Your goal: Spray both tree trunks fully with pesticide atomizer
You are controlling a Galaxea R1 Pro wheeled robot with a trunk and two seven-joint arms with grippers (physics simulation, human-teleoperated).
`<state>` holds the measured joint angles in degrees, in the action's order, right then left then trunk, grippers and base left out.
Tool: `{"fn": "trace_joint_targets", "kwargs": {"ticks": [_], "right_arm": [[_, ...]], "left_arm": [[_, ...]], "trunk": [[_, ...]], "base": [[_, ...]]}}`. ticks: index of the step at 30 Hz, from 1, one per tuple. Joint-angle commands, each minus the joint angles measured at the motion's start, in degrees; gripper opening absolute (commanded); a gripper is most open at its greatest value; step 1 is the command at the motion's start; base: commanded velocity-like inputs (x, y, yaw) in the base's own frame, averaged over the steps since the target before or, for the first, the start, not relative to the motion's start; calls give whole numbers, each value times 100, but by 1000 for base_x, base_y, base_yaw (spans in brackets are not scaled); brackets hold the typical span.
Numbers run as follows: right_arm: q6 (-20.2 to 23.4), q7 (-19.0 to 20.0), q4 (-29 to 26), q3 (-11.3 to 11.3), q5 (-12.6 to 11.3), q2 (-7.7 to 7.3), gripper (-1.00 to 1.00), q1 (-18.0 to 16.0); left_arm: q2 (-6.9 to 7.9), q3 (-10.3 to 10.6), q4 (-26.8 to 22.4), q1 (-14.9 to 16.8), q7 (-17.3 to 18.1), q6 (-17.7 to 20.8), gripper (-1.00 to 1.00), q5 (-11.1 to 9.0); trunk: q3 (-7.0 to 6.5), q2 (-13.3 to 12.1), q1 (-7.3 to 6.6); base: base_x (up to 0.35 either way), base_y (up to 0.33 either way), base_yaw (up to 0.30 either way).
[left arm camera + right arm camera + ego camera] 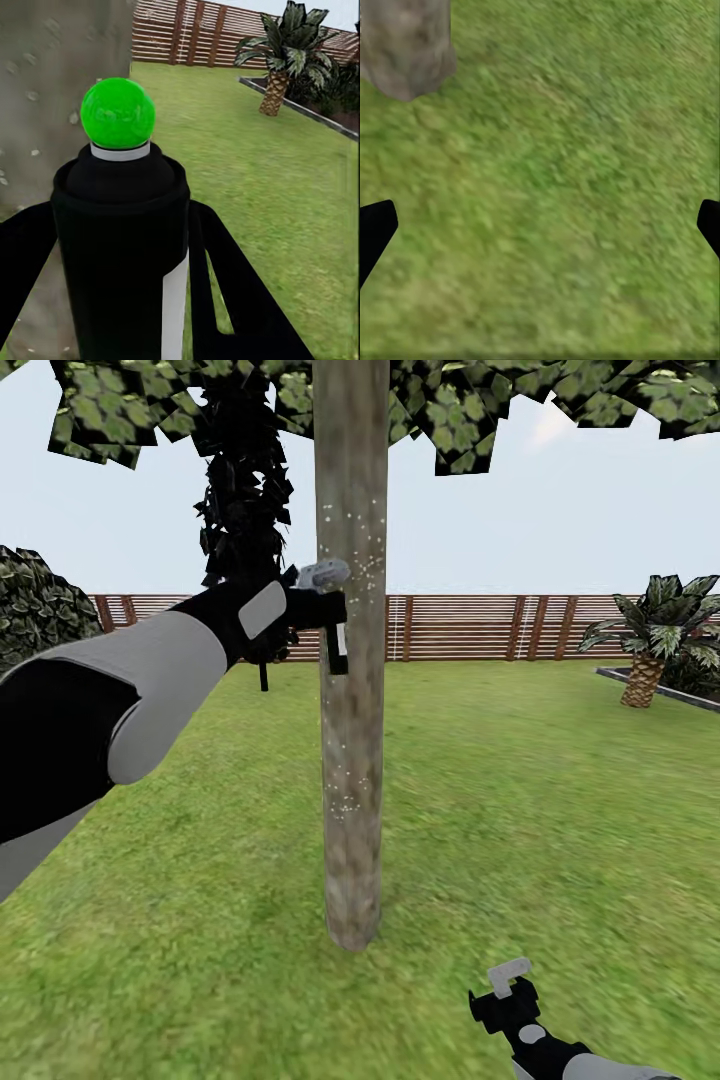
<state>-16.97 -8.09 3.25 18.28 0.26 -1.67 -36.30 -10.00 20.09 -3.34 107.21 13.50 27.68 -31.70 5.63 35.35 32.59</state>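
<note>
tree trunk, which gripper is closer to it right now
Left. The left gripper holds the sprayer right up against the tree trunk. The right gripper hangs low over the grass, well off the trunk's base.

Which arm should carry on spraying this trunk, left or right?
Left. Its tool grips the pesticide atomizer right at the tree trunk, where white specks show. The right tool hangs low over the grass, open and empty.
</note>
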Motion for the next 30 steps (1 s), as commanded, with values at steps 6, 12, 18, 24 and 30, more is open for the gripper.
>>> {"fn": "trace_joint_targets", "kwargs": {"ticks": [6,12,18,24,30], "right_arm": [[1,0,0,0,0,0,100,0],[1,0,0,0,0,0,100,0],[1,0,0,0,0,0,100,0],[1,0,0,0,0,0,100,0],[1,0,1,0,0,0,100,0]], "left_arm": [[0,10,1,-34,359,7,-100,6],[0,6,6,-409,442,-14,-100,13],[0,29,-343,-468,461,2,-100,7],[0,19,-545,-472,443,13,-100,6],[0,-6,87,-640,439,-82,-100,13]], "trunk": [[0,0,0],[0,0,0],[0,0,0],[0,0,0],[0,0,0]], "base": [[0,0,0],[0,0,0],[0,0,0],[0,0,0],[0,0,0]]}}
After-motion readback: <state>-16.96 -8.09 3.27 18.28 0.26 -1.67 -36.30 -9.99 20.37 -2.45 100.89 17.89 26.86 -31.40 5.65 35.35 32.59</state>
